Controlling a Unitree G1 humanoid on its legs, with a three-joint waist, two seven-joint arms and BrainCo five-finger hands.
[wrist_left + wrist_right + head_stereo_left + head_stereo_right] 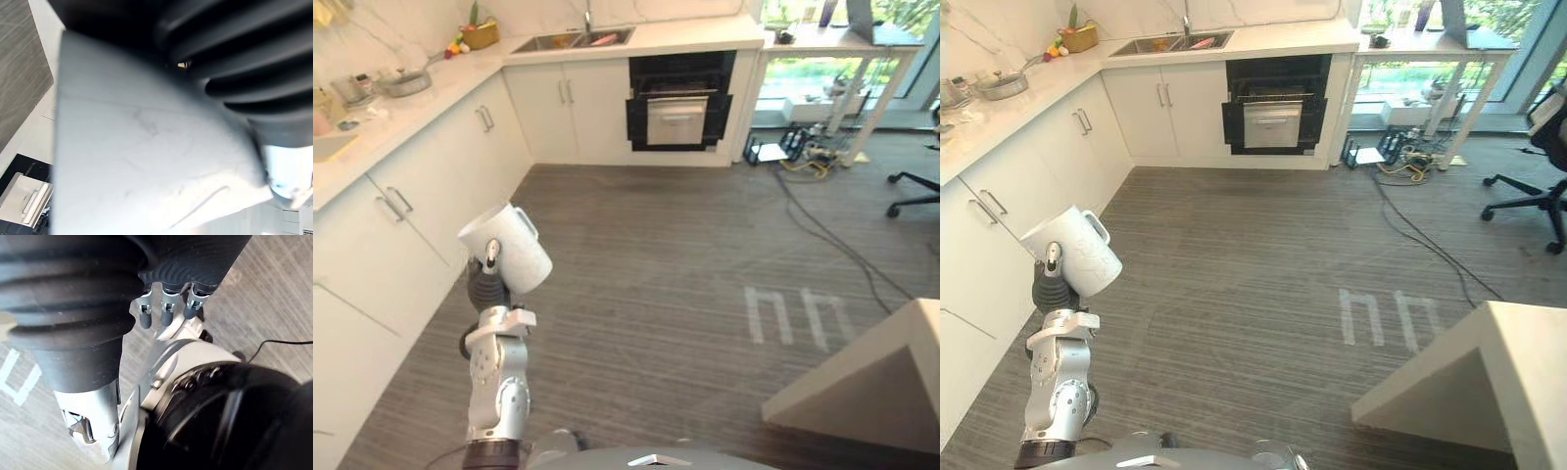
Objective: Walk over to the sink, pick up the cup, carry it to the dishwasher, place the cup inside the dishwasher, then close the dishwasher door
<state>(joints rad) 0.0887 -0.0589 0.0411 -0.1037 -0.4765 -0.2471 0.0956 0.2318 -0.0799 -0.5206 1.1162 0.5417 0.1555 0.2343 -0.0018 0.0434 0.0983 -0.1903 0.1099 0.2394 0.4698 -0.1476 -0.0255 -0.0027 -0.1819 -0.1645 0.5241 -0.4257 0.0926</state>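
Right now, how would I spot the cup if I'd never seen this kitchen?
Find the long white cabinets on the kitchen's left. Beside them, above the grey floor, the left robot hand holds up the cup: white, faintly veined, with a side handle, and the only dish in the air.

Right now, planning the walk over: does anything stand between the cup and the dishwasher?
Nothing visible does. The cup is in the left hand, and bare floor runs to the dishwasher. Cables lie off to the right of that path.
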